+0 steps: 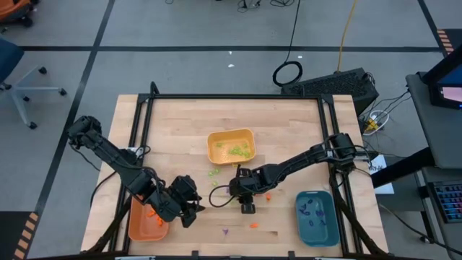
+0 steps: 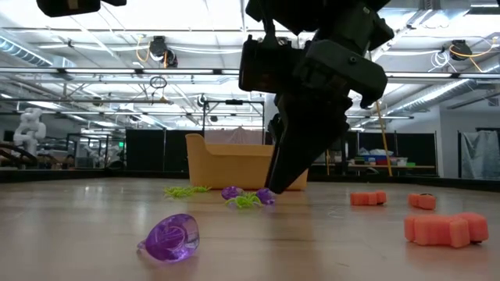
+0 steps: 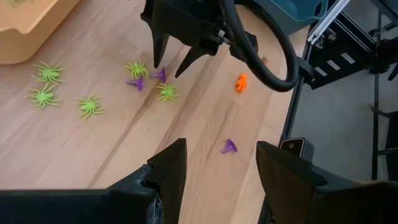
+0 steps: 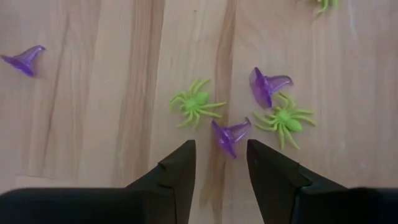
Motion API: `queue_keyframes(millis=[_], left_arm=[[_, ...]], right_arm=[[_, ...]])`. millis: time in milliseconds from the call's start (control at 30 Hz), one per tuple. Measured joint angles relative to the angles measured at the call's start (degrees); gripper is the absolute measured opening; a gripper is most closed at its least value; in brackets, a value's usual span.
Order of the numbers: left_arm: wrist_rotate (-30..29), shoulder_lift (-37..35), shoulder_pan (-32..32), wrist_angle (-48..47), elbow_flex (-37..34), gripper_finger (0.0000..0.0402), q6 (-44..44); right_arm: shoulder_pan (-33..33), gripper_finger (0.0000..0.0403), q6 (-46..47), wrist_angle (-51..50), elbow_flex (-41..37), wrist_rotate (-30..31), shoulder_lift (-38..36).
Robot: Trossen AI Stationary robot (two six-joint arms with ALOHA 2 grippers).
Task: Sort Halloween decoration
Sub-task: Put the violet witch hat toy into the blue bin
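The Halloween decoration lies loose on the wooden table: green spiders (image 4: 196,106), purple witch hats (image 4: 231,137) and orange pieces (image 2: 445,228). More green pieces lie in the yellow tray (image 1: 231,144). My right gripper (image 4: 221,158) stands open just above the table, pointing down, its fingertips either side of one purple hat (image 3: 159,75). It touches nothing that I can see. My left gripper (image 3: 217,168) hangs open over the table's near left part, beside the orange tray (image 1: 148,220), and holds nothing.
A teal tray (image 1: 316,217) with purple pieces stands at the near right. One purple hat (image 2: 170,236) lies alone near the front edge, with orange pieces (image 1: 254,224) close by. Black frame rails (image 1: 333,144) border the table.
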Motion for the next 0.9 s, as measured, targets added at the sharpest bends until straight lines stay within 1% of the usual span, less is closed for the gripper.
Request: queue_keyframes(millis=[133,267,433,500,633,900], left_arm=[[0.0,0.0,0.0,0.0,0.0,0.0192,0.0],[0.0,0.0,0.0,0.0,0.0,0.0192,0.0],[0.0,0.0,0.0,0.0,0.0,0.0192,0.0],[0.0,0.0,0.0,0.0,0.0,0.0192,0.1],[-0.1,0.0,0.2,-0.1,0.0,0.0192,0.4],[-1.1,0.0,0.2,-0.2,0.0,0.0192,0.5]], right_arm=[[0.0,0.0129,0.0,0.3,0.0,-0.1,0.6],[0.0,0.0129,0.6,0.8,0.1,-1.7,1.8],[0.1,0.0129,1.8,0.9,0.1,-1.4,1.8],[-0.1,0.0123,1.8,0.9,0.1,-1.5,1.8],[-0.1,0.0092,1.9,1.0,0.0,-1.5,1.9],[-0.2,0.001,2.0,2.3,0.0,-1.4,2.0]])
